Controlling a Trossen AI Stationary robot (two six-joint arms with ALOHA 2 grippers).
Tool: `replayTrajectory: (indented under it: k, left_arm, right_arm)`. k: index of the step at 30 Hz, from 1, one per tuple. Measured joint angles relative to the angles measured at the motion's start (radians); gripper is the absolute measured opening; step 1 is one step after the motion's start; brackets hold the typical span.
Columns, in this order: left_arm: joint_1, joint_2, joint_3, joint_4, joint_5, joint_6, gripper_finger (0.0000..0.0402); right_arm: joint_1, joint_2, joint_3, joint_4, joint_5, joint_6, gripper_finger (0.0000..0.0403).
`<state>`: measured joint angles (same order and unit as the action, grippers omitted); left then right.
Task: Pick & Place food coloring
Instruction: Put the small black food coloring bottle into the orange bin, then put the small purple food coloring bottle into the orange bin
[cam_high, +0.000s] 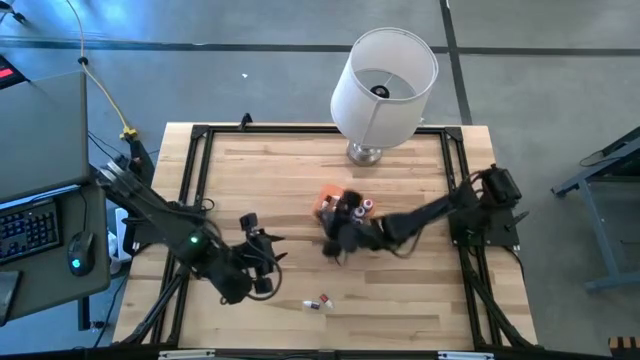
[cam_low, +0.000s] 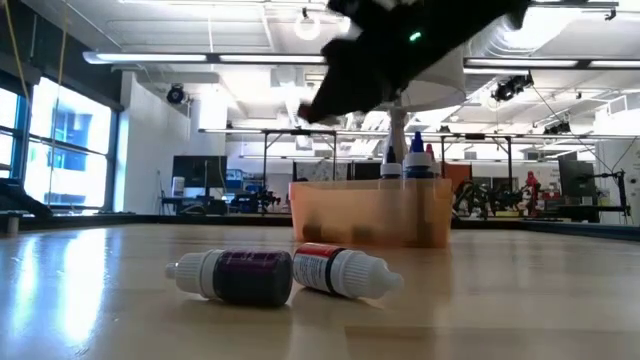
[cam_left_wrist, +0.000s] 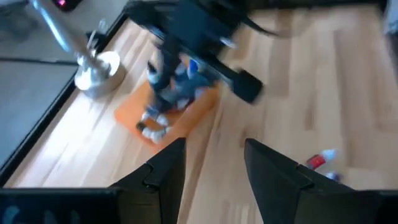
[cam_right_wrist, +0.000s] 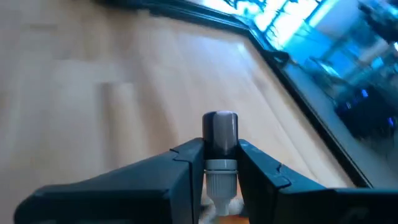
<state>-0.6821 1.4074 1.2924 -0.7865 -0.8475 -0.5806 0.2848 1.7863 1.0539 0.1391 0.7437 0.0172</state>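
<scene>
The food coloring bottles are tiny, with whitish caps. Two lie on their sides near the table's near edge (cam_high: 318, 303), one dark-bodied (cam_low: 240, 276) and one red-labelled (cam_low: 340, 270); the left wrist view also shows them (cam_left_wrist: 320, 160). Several more stand in a small orange box (cam_high: 330, 203), their blue tips rising above its wall (cam_low: 415, 160). My right gripper (cam_high: 340, 240) hovers at the box's near side, shut on one dark-bodied bottle (cam_right_wrist: 221, 134). My left gripper (cam_left_wrist: 211, 168) is open above the table's near-left part (cam_high: 262, 262), touching nothing. My right gripper pinches a food coloring bottle between its two fingers, by the dark body just next to the whitish cap. The body's end sticks out ahead of the fingertips, along the fingers. The bottle's body shows between the fingers.
A lamp with a white shade (cam_high: 385, 80) stands on a metal foot (cam_high: 365, 153) at the table's far edge, just behind the orange box. A black frame (cam_high: 195, 160) rims the table. Bare wood lies between the box and the two lying bottles.
</scene>
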Motion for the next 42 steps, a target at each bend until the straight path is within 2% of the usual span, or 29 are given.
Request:
replayTrajectory:
  k: [2,8,12,18,20,23,27,33,36,38,42]
  left_arm:
    - [0.009,0.019,-0.042,0.011,-0.007,-0.018,0.0159]
    - [0.007,0.037,-0.14,0.055,-0.009,-0.107,0.0159]
    - [0.009,0.038,-0.176,0.061,-0.024,-0.139,0.0159]
    - [0.008,0.037,-0.184,0.06,-0.049,-0.192,0.0159]
    - [0.009,0.037,-0.184,0.059,-0.034,-0.213,0.0159]
    - [0.009,0.039,-0.184,0.062,0.062,-0.228,0.0159]
    - [0.021,0.071,-0.184,0.085,0.131,-0.238,0.0159]
    - [0.027,0.126,-0.184,0.083,0.162,-0.236,0.0159]
    - [0.062,0.175,-0.184,0.12,0.191,-0.182,0.0159]
    - [0.081,0.202,-0.185,0.148,0.259,-0.136,0.0159]
    - [0.112,0.269,-0.183,0.338,0.504,0.046,0.0159]
  right_arm:
    - [-0.056,0.0,0.008,-0.032,-0.031,0.039,0.0078]
    - [-0.184,0.001,0.01,-0.168,-0.248,0.138,0.0091]
    - [-0.22,0.001,0.01,-0.218,-0.251,0.136,0.0099]
    - [-0.223,0.001,0.011,-0.179,-0.245,0.052,0.012]
    - [-0.212,-0.001,0.011,-0.172,-0.245,0.05,0.0128]
    - [-0.177,-0.035,0.011,-0.177,-0.246,0.028,0.0137]
    - [-0.102,-0.113,0.011,-0.182,-0.242,0.001,0.0139]
    - [0.038,-0.245,0.011,-0.182,-0.25,0.011,0.0134]
    - [0.107,-0.282,0.011,-0.188,-0.241,0.032,0.0134]
    - [0.143,-0.293,0.011,-0.193,-0.242,0.036,0.0133]
    - [0.195,-0.296,0.011,-0.223,-0.223,0.03,0.0133]
